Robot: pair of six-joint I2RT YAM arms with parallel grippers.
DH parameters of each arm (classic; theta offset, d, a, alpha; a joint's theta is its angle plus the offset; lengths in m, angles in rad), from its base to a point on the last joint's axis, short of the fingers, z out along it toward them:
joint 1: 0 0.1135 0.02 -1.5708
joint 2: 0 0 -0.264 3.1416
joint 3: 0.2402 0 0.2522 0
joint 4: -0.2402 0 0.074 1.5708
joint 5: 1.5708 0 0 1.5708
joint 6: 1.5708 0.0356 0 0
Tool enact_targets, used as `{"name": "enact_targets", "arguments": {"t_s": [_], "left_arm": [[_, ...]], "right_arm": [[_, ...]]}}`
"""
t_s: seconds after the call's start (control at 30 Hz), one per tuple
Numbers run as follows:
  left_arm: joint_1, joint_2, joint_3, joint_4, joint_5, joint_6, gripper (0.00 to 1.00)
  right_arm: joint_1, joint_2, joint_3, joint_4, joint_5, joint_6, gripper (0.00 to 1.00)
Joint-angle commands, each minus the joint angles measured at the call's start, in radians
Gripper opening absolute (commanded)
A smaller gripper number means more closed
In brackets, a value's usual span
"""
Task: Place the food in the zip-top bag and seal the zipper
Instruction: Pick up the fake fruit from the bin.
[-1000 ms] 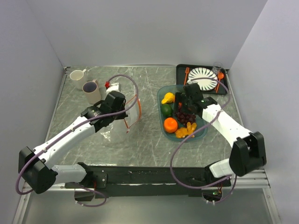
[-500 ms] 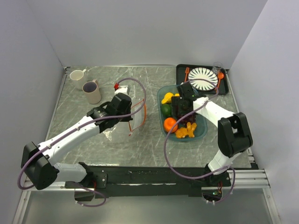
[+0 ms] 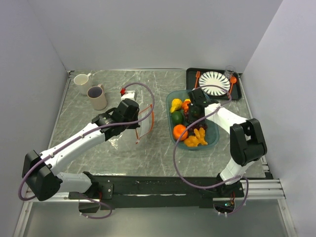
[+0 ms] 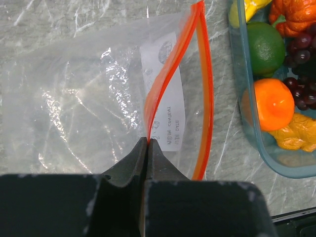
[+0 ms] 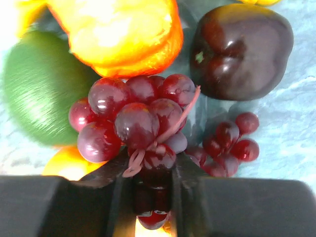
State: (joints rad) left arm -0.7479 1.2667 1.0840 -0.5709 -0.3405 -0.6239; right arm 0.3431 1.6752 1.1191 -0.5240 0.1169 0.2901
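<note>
Two mugs stand at the far left of the table: a white mug and, nearer, a tan mug. To their right the left gripper has its fingers pressed together on the near lip of the zipper, pinching it near its middle. The other lip bows away from it, so the mouth of the zip-top bag gapes toward the tray. The clear bag is held up over the table, near its middle, and I see no food inside it.

Just beside the bag mouth is the teal tray, with a green piece and an orange along its left side. Over the tray, the right gripper clasps the grape bunch between its two fingers. Whether the bunch is lifted from the tray, I cannot tell. A dark plum-like piece lies to one side of it.

At the far right corner a striped plate rests on a black tray.
</note>
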Motion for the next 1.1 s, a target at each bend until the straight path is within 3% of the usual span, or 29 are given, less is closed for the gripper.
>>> {"name": "enact_targets", "arguments": {"t_s": [0.0, 0.4, 0.57, 0.83, 1.07], "left_arm": [[-0.005, -0.026, 0.024, -0.003, -0.025, 0.000, 0.01], [-0.010, -0.021, 0.036, 0.000, -0.025, -0.004, 0.01], [-0.011, -0.029, 0.030, 0.003, -0.026, -0.002, 0.01], [-0.011, -0.026, 0.025, 0.005, -0.020, -0.003, 0.01], [-0.019, -0.024, 0.027, 0.020, 0.011, -0.013, 0.01]], "right_arm": [[-0.001, -0.136, -0.007, 0.021, -0.054, 0.030, 0.18], [-0.001, -0.342, 0.004, 0.010, -0.114, 0.067, 0.19], [-0.001, -0.381, -0.008, 0.050, -0.238, 0.148, 0.19], [-0.001, -0.509, -0.143, 0.349, -0.508, 0.426, 0.19], [0.034, -0.468, -0.140, 0.516, -0.652, 0.546, 0.18]]}}
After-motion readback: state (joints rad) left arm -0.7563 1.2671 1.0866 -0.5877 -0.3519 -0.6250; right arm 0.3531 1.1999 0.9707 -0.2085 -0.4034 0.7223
